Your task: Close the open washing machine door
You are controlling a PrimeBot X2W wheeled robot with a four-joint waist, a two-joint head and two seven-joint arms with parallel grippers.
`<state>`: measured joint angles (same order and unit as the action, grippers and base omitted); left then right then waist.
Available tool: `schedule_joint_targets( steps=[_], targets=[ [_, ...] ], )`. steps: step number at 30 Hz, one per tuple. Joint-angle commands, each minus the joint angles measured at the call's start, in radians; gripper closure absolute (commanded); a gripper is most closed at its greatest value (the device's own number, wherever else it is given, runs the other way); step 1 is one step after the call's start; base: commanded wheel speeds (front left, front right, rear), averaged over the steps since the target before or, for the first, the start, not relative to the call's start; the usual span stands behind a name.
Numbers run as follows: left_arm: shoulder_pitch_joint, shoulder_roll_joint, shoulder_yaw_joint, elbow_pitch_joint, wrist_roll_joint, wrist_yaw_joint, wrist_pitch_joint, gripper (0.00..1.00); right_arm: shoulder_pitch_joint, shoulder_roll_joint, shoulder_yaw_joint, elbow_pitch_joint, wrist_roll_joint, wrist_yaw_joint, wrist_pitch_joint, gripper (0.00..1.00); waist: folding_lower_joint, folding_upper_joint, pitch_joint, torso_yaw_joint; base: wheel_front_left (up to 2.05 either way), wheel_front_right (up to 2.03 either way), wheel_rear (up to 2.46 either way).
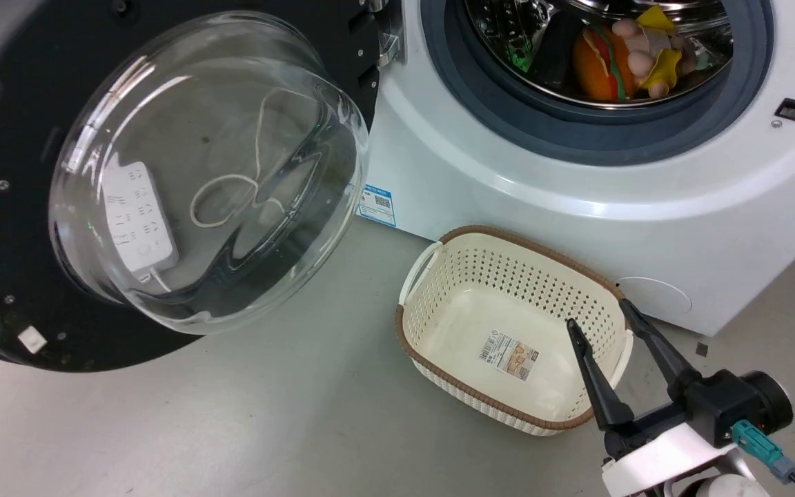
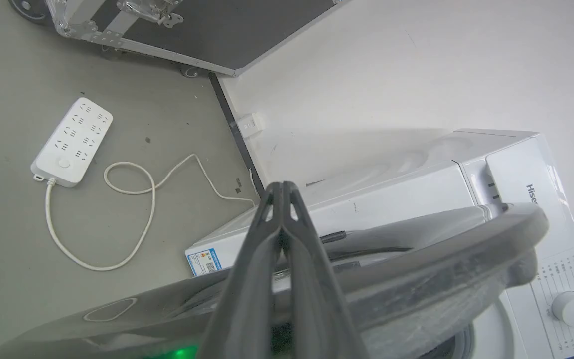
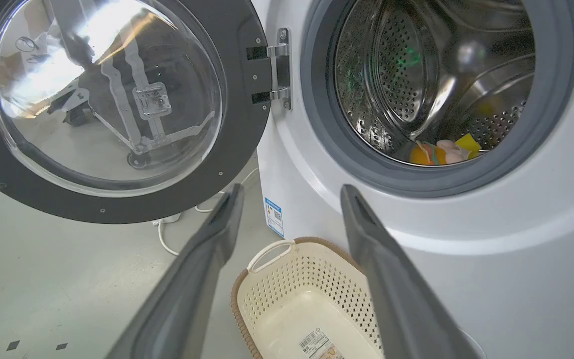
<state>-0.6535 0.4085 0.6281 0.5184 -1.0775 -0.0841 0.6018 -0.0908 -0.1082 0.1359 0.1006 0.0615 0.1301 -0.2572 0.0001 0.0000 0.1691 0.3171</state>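
Note:
The washing machine door [image 1: 211, 172] stands swung wide open at the left, its black frame and bulging glass bowl facing me. It hangs by a hinge [image 3: 279, 70] from the white washing machine [image 1: 577, 207], whose steel drum [image 3: 441, 75] holds soft toys [image 1: 635, 55]. My left gripper [image 2: 282, 188] is shut with nothing in it. Its fingers reach across the door's dark rim [image 2: 441, 264] from the outer side, and I cannot tell whether they touch it. My right gripper [image 1: 597, 314] is open at the lower right, above the basket's near corner and apart from the door.
A cream perforated basket [image 1: 439, 276] sits on the grey floor before the machine, under the drum opening. Behind the door lie a white power strip [image 2: 70, 144] and its looped cable [image 2: 132, 179]. A black wheeled case [image 2: 192, 25] stands by the wall.

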Motion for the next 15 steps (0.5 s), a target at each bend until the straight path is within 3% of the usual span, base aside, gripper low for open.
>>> schedule_joint_targets(
  steps=[1,15],
  targets=[
    [0.019,-0.017,-0.003,-0.012,-0.023,-0.01,0.036,1.0,-0.011,-0.001,-0.003,-0.001,0.002,0.001,-0.005,0.0,-0.0001,0.0,-0.004,0.001,0.0,0.0,0.0],
    [0.197,-0.15,-0.02,-0.183,-0.277,-0.038,0.372,1.0,0.025,0.025,-0.042,0.019,0.004,0.001,-0.005,0.0,-0.0001,0.0,-0.121,-0.002,0.0,0.0,0.0]
  ],
)
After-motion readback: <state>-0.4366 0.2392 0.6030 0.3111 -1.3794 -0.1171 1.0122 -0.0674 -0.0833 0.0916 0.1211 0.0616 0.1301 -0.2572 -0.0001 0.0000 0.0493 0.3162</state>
